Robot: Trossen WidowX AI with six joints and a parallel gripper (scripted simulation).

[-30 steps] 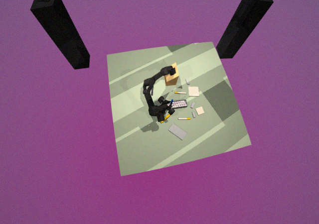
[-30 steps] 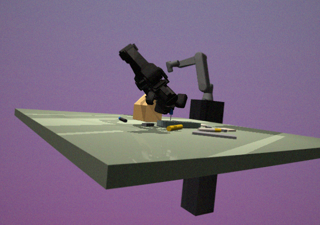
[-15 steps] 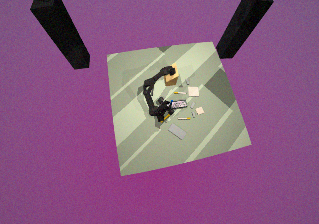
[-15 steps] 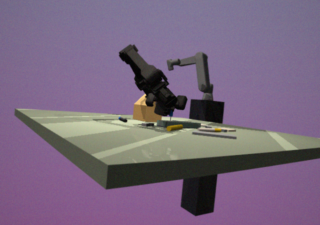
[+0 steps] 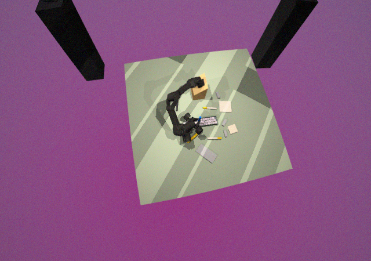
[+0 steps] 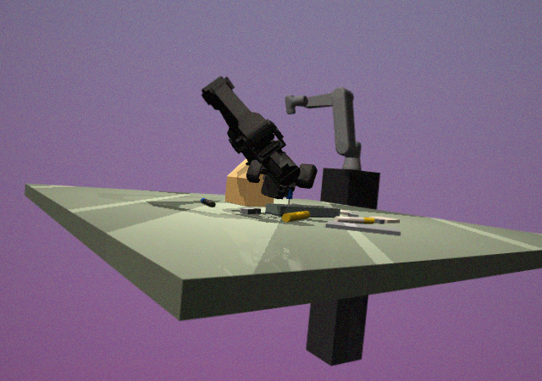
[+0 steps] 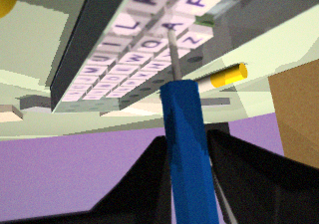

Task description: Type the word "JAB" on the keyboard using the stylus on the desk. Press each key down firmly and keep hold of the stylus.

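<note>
The blue stylus [image 5: 200,118] [image 6: 290,194] [image 7: 184,114] has a thin grey tip and stands nearly upright, tip down. My gripper [image 5: 197,119] [image 6: 286,190] [image 7: 186,141] is shut on its blue body, low over the keyboard. The keyboard [image 7: 107,7] has a dark case and pale lettered keys; it also shows in the top view [image 5: 208,120], partly hidden by the arm. In the wrist view the tip is at the A key [image 7: 180,23], between the F key [image 7: 200,0] and the Q key. Whether the tip touches A is unclear. A green patch shows beside A. J and B cannot be made out clearly.
A wooden block [image 5: 199,94] [image 6: 245,190] [image 7: 301,105] stands behind the keyboard. White-and-yellow sticks [image 5: 209,108] [image 5: 214,138] lie on either side of it. A yellow stick [image 5: 193,137] [image 6: 296,216] lies by the arm. A grey plate [image 5: 206,153] lies in front.
</note>
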